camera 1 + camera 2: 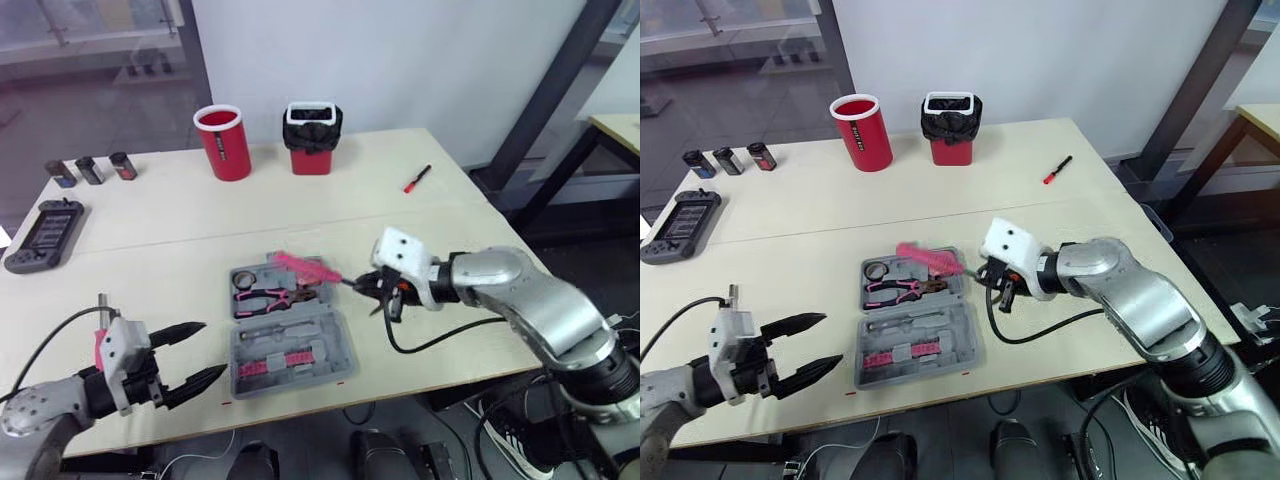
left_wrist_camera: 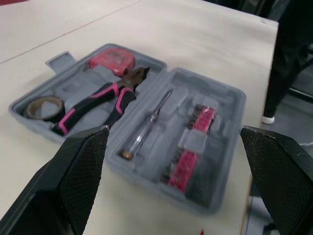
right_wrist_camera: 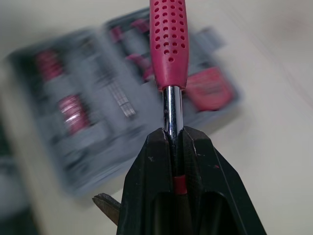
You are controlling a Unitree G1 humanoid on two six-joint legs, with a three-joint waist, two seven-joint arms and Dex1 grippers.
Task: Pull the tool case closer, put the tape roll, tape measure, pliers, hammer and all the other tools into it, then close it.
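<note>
Partly hidden: the hammer's (image 1: 305, 267) head sits behind my right fingers (image 3: 146, 186), and the case (image 1: 343, 350) is a blur beyond them. My right gripper (image 1: 358, 284) is clenched on the hammer's steel shaft, with the pink handle pointing left over the case's far right corner. My left gripper (image 1: 212, 350) is spread wide, holding nothing, just left of the case. Pliers (image 1: 265, 297) and tape roll (image 1: 245, 276) lie inside. A cup (image 1: 224, 143) and bin (image 1: 312, 138) stand far back, well apart.
</note>
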